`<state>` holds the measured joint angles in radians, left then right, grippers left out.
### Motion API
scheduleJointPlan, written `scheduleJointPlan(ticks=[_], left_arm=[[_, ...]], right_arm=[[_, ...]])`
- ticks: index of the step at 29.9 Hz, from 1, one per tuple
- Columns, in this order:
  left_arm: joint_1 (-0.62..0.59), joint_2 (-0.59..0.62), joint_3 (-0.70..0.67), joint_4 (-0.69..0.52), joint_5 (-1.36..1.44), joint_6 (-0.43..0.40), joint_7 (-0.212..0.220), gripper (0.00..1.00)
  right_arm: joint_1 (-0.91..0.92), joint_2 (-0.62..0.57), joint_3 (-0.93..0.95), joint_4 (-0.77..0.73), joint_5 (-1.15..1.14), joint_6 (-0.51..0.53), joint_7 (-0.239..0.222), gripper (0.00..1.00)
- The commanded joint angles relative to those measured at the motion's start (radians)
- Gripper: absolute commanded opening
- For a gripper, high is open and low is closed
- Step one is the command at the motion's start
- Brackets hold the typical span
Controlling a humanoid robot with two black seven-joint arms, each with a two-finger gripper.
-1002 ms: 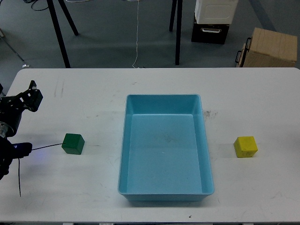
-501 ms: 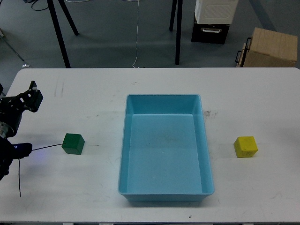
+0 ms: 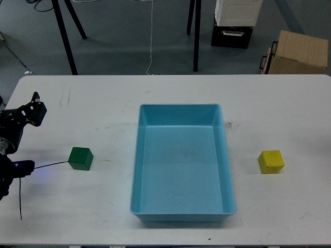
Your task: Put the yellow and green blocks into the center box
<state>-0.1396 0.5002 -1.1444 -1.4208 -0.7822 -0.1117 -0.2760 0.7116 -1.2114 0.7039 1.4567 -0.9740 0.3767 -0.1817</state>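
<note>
- The white table [image 3: 103,108] carries three task items: a blue box, a green block and a yellow block.
- The blue box [image 3: 182,209] sits at the centre of the table, long axis running away from the robot. Its interior holds nothing.
- The green block [image 3: 80,158] rests on the tabletop left of the box, well apart from its left wall, level with the box's middle.
- The yellow block [image 3: 271,161] rests on the tabletop right of the box, apart from its right wall, roughly level with the green block.
- Neither block is touched by any gripper.
- The left gripper [image 3: 34,109] is visible at the left edge of the frame, above the table surface, up and to the left of the green block and apart from it. It appears small and dark; its two fingers cannot be told apart, so how far it is open cannot be determined. Nothing is seen in its hold.
- A thin black cable [image 3: 49,165] runs from the left arm's lower part across the table to a point just beside the green block's left face.
- The right arm and its gripper do not appear in the head view.
- Beyond the far table edge: a brown wooden cabinet [image 3: 298,51] on the floor at upper right.
</note>
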Motion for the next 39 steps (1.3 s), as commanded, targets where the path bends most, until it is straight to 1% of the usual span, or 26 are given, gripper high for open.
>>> scheduleJointPlan(ticks=[1,4,6,9,13,18,24,39], left_arm=[[0.002,0.000,0.000,-0.001,0.000,0.001,-0.002,1.00],[0.002,0.000,0.000,0.000,0.000,0.001,-0.002,1.00],[0.002,0.000,0.000,0.000,0.000,0.001,-0.003,1.00],[0.003,0.000,0.000,0.000,0.001,0.001,-0.006,1.00],[0.003,0.000,0.000,0.000,0.000,0.001,-0.006,1.00],[0.005,-0.002,0.000,0.002,0.001,0.001,-0.006,1.00],[0.003,-0.005,0.000,0.005,0.001,0.001,-0.003,1.00],[0.003,-0.005,0.000,0.011,0.003,0.000,-0.002,1.00]], right_arm=[[0.020,0.087,-0.056,0.017,-0.045,0.039,-0.001,1.00],[0.058,0.127,-0.165,0.028,-0.057,0.042,-0.002,1.00],[0.077,0.136,-0.233,0.065,-0.060,0.042,-0.004,1.00],[0.086,0.138,-0.284,0.090,-0.063,0.042,-0.010,1.00],[0.066,0.145,-0.293,0.088,-0.066,0.042,-0.056,1.00],[0.046,0.161,-0.359,0.074,-0.066,0.028,-0.097,1.00],[0.040,0.254,-0.389,0.018,-0.063,0.004,-0.098,1.00],[0.043,0.282,-0.402,0.016,-0.048,0.001,-0.087,1.00]])
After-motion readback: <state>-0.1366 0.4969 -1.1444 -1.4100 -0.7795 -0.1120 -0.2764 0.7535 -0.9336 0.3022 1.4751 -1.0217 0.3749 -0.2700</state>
